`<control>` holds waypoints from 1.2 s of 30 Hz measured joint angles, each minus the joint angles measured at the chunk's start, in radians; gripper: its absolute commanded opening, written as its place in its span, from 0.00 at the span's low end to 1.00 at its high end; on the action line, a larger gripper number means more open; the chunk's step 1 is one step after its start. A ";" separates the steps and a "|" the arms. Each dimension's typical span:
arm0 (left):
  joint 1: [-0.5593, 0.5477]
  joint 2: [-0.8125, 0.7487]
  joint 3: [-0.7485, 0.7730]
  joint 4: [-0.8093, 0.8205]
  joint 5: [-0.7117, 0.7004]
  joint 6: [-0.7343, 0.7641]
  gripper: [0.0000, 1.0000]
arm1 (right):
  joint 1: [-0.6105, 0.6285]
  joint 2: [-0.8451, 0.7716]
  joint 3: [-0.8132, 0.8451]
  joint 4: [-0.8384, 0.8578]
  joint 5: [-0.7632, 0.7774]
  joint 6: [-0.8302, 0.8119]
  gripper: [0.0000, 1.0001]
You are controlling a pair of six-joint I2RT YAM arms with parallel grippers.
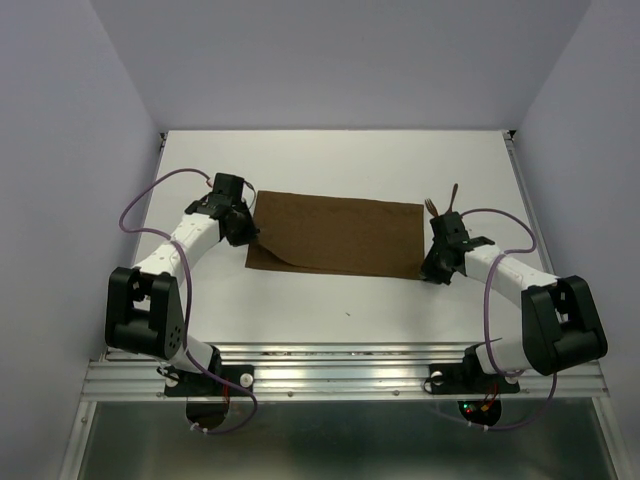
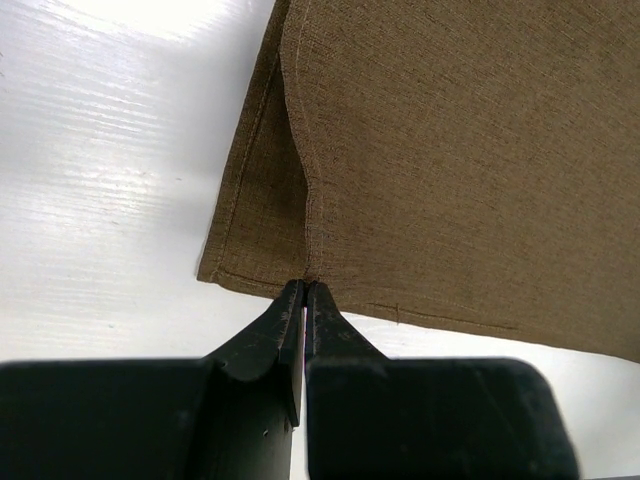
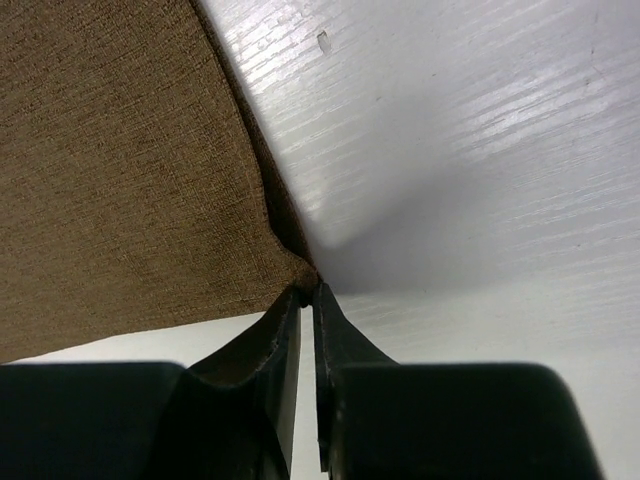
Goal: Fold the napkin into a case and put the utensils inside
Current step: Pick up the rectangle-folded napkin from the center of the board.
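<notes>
The left fingers [image 2: 270, 335] pinch the napkin [image 2: 450, 150] at a folded hem; the right fingers [image 3: 350, 340] pinch its right corner. The utensils [image 1: 434, 208] lie on the tabletop [image 1: 350, 300] just beyond them.

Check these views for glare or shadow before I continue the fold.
Top external: even light, sharp, no glare on the table. Left wrist: table blown out at upper left, napkin weave crisp. Right wrist: soft grey shadow on the table beside the napkin corner; the right gripper is black and featureless up close.
</notes>
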 measured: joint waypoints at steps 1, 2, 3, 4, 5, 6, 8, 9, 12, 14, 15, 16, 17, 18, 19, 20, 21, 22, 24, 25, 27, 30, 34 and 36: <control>-0.002 0.000 0.000 0.000 0.000 0.000 0.00 | 0.000 0.000 0.000 0.000 0.000 0.000 0.07; -0.002 0.000 0.000 0.000 0.000 0.000 0.00 | 0.000 0.000 0.000 0.001 0.000 0.000 0.06; -0.002 0.000 0.000 0.000 0.000 0.000 0.00 | 0.000 0.000 0.000 0.001 0.000 0.000 0.05; -0.002 0.002 0.000 0.000 0.000 0.001 0.00 | 0.000 0.000 0.000 0.001 0.000 0.000 0.05; -0.002 0.004 0.000 0.001 0.000 0.001 0.00 | 0.000 -0.002 0.000 0.000 0.000 0.000 0.07; -0.002 0.006 0.000 0.001 0.000 0.002 0.00 | 0.000 -0.004 0.001 -0.001 0.001 -0.002 0.11; -0.002 0.011 0.000 0.001 0.000 0.003 0.00 | 0.000 -0.007 0.005 -0.001 0.003 -0.005 0.22; -0.002 0.012 0.000 0.001 0.000 0.003 0.00 | 0.000 -0.008 0.007 -0.001 0.005 -0.006 0.24; -0.002 0.015 0.000 0.001 0.000 0.003 0.00 | 0.000 -0.008 0.018 -0.002 0.014 -0.016 0.27; -0.002 0.017 0.000 0.001 0.000 0.003 0.00 | 0.000 -0.008 0.020 -0.001 0.021 -0.019 0.27; -0.003 0.018 0.000 0.001 0.000 0.003 0.00 | 0.000 -0.008 0.020 -0.002 0.023 -0.019 0.27; -0.003 0.019 0.000 0.001 0.000 0.003 0.00 | 0.000 -0.008 0.020 -0.002 0.025 -0.019 0.27; -0.004 0.019 0.000 0.001 0.000 0.003 0.00 | 0.000 -0.008 0.020 -0.002 0.027 -0.019 0.27; -0.005 0.019 0.000 0.001 0.000 0.004 0.00 | 0.000 -0.008 0.020 -0.002 0.029 -0.019 0.27; -0.006 0.019 0.000 0.001 0.000 0.004 0.00 | 0.000 -0.008 0.020 -0.002 0.031 -0.019 0.27; -0.007 0.019 0.000 0.001 0.000 0.005 0.00 | 0.000 -0.008 0.021 -0.002 0.031 -0.019 0.26; -0.008 0.019 0.000 0.001 0.000 0.006 0.00 | 0.000 -0.008 0.021 -0.002 0.032 -0.019 0.22; -0.008 0.019 0.000 0.001 0.000 0.007 0.00 | 0.000 -0.008 0.021 -0.002 0.034 -0.019 0.15; -0.009 0.019 0.000 0.001 0.000 0.007 0.00 | 0.000 -0.007 0.021 -0.002 0.035 -0.021 0.08; -0.009 0.021 0.000 0.002 0.000 0.007 0.00 | 0.000 -0.007 0.021 -0.001 0.037 -0.019 0.02; -0.009 0.025 0.000 0.002 0.000 0.008 0.00 | 0.000 -0.008 0.021 -0.001 0.038 -0.019 0.01; -0.009 0.029 0.000 0.002 0.000 0.008 0.00 | 0.000 -0.008 0.025 -0.002 0.039 -0.019 0.01; -0.009 0.029 0.007 -0.002 0.001 0.010 0.00 | 0.000 -0.008 0.050 -0.008 0.042 -0.023 0.01; -0.009 0.029 0.021 -0.004 0.005 0.010 0.00 | 0.000 -0.008 0.080 -0.015 0.046 -0.027 0.01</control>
